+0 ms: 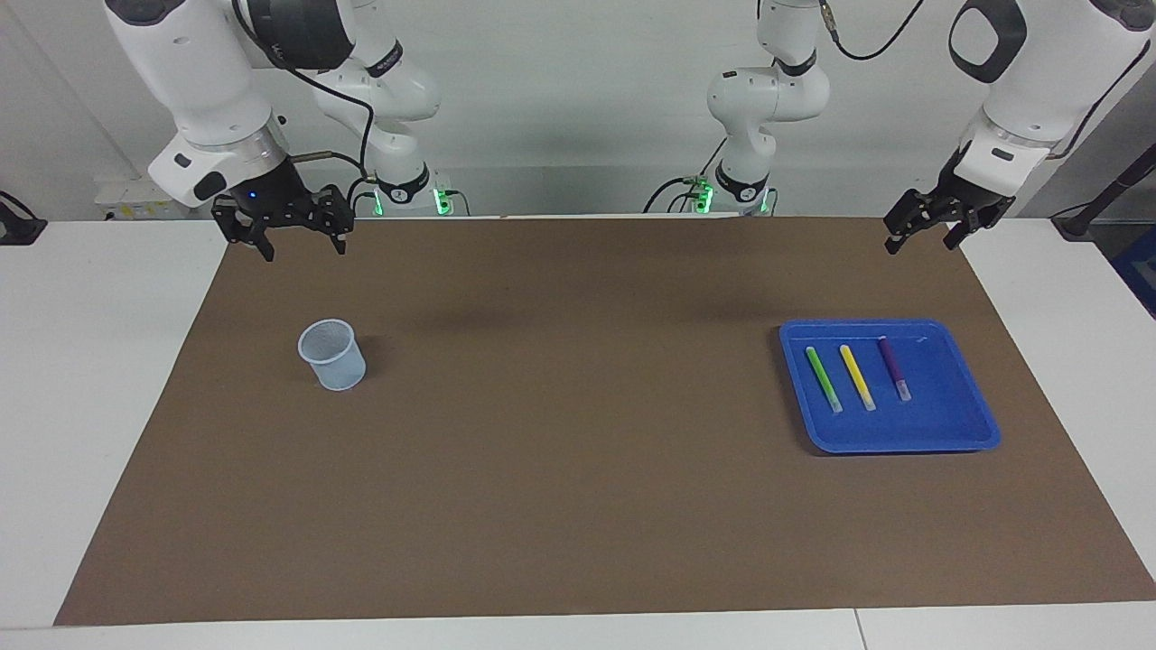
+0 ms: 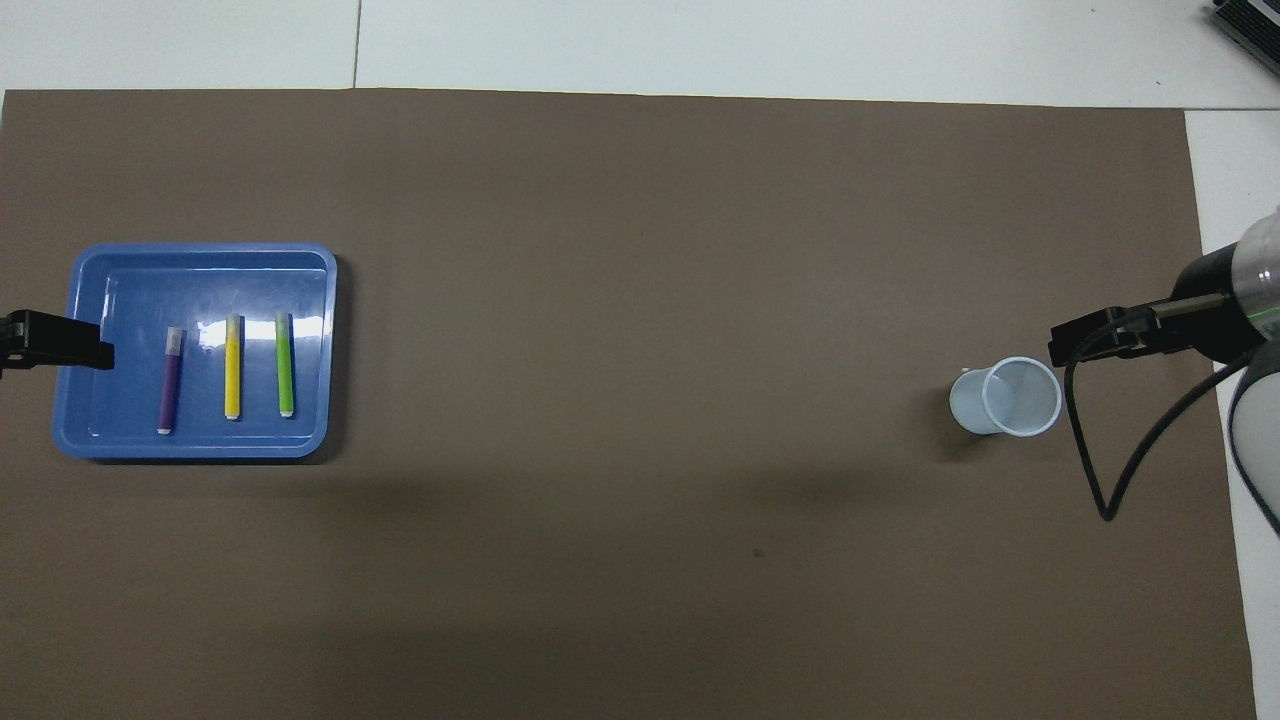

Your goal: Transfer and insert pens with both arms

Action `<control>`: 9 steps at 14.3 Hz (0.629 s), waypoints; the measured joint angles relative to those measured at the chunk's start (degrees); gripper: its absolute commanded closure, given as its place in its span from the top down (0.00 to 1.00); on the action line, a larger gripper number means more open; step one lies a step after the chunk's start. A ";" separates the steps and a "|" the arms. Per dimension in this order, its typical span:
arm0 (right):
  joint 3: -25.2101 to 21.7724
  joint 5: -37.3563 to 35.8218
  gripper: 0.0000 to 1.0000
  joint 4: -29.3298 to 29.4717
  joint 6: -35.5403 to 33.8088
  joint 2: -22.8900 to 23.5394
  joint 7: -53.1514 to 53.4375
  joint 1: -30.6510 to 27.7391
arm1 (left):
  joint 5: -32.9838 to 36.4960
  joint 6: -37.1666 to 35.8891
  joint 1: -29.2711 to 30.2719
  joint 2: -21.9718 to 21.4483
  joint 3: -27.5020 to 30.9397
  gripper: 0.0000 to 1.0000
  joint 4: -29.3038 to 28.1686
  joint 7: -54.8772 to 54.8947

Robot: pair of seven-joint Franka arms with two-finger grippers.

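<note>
Pens, 3 side by side in the blue tray, want a square, mid-barrel pinch from the left gripper, seemingly open and empty like the waiting right gripper.

White table; brown mat; tray, cup atop

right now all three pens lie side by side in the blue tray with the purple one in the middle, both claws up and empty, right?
Not quite: the yellow pen lies in the middle, between the purple pen and the green pen, as the overhead view shows. The rest holds: all three lie side by side in the blue tray, and the left claw and right claw hang empty.
</note>
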 measured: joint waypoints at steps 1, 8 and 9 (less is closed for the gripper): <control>0.00 0.00 1.00 0.00 0.00 0.00 0.00 0.00 | -0.02 1.36 0.00 -0.48 -0.07 1.00 -1.90 0.00; 0.00 0.00 1.00 0.00 0.00 0.00 0.00 0.00 | -0.08 10.13 -0.06 -0.48 -0.39 1.00 -9.69 0.00; 0.00 0.00 1.00 0.00 0.00 0.00 0.00 0.00 | -0.08 11.06 -0.07 -0.05 -0.39 1.00 -10.30 0.00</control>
